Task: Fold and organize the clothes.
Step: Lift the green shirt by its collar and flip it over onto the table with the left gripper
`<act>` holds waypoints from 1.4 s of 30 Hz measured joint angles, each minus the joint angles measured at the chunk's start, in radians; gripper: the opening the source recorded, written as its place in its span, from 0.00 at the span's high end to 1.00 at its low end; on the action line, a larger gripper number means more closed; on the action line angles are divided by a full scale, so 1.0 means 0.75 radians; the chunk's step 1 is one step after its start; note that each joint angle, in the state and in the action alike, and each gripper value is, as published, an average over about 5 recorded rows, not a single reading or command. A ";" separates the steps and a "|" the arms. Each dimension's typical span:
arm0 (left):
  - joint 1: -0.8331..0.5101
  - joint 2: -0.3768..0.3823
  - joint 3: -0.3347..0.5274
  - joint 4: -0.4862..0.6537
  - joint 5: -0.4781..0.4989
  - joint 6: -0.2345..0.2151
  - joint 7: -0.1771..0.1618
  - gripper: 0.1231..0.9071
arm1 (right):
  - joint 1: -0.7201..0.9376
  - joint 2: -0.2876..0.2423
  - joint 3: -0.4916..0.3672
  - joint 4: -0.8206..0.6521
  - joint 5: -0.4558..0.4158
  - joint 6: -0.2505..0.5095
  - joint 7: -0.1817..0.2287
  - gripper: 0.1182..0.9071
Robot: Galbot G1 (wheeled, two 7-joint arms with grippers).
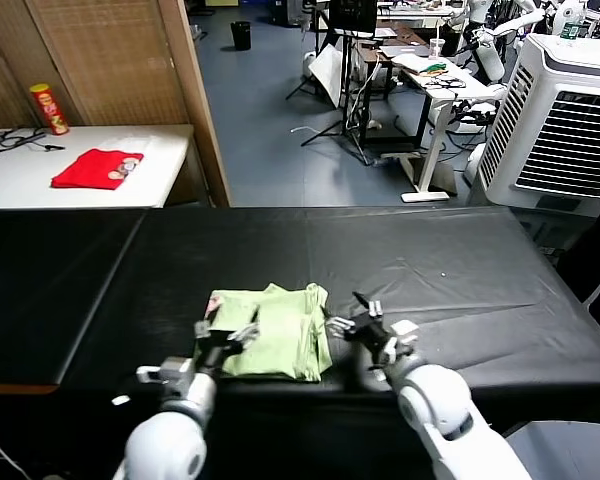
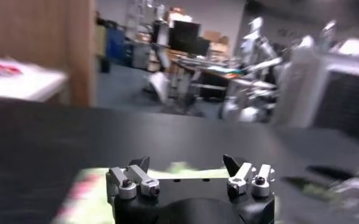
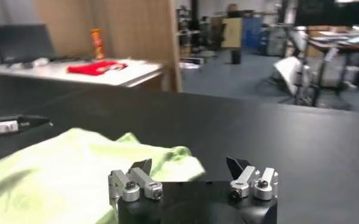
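Head view. We see the pale light-green short-sleeved T-shirt of thin soft fabric (image 1: 275, 332) lying folded into a compact bundle in the lower centre of the frame, on the black cloth-covered work table (image 1: 460, 270). A small pinkish patch shows at the bundle's left edge. The left gripper (image 1: 223, 334) sits at the lower left of the bundle, over its left edge, with its fingers spread apart and nothing between them. The right gripper (image 1: 365, 322) sits just beside the bundle's right edge, fingers likewise spread and empty. In the upper left of the frame we see a small bright red garment (image 1: 97, 168) on a white side table (image 1: 20, 180), with a yellow-and-red cylindrical can (image 1: 49, 108) standing behind it. A large white ribbed appliance (image 1: 565, 125) occupies the upper right.

Left wrist view. We see the left gripper (image 2: 188, 173) at the bottom centre, its two dark fingertips (image 2: 141, 164) well apart with nothing gripped. The green T-shirt (image 2: 100, 198) appears blurred beneath it, at the bottom centre of the frame.

Right wrist view. We see the right gripper (image 3: 191, 172) at the bottom centre, fingertips (image 3: 142, 166) spread wide and empty. The green T-shirt (image 3: 69, 167) fills the lower left; the red garment (image 3: 97, 67) lies in the upper left on the white table.
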 joint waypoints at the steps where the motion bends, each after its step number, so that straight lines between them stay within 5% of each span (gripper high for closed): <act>1: 0.010 0.001 -0.020 0.005 0.003 -0.006 0.006 0.14 | 0.004 0.001 -0.014 -0.016 -0.042 -0.001 0.003 0.14; 7: 0.040 -0.014 -0.093 0.049 0.005 -0.053 0.051 0.14 | 0.001 0.002 -0.036 -0.050 -0.161 0.021 0.044 0.14; 17: 0.046 -0.007 -0.197 0.149 -0.228 -0.129 0.177 0.14 | -0.055 0.006 0.035 0.041 0.074 0.189 0.070 0.14; 22: 0.033 -0.001 -0.248 0.187 -0.483 -0.088 0.222 0.14 | -0.095 -0.011 0.073 0.115 0.124 0.220 0.063 0.14; 31: 0.010 -0.004 -0.279 0.237 -0.844 0.014 0.227 0.15 | -0.140 -0.016 0.115 0.178 0.129 0.229 0.062 0.14; 34: 0.002 -0.006 -0.279 0.251 -0.900 0.020 0.226 0.23 | -0.148 -0.014 0.123 0.183 0.129 0.233 0.062 0.14; 42: -0.012 -0.006 -0.273 0.266 -0.941 0.022 0.219 0.77 | -0.169 -0.001 0.133 0.184 0.108 0.245 0.063 0.14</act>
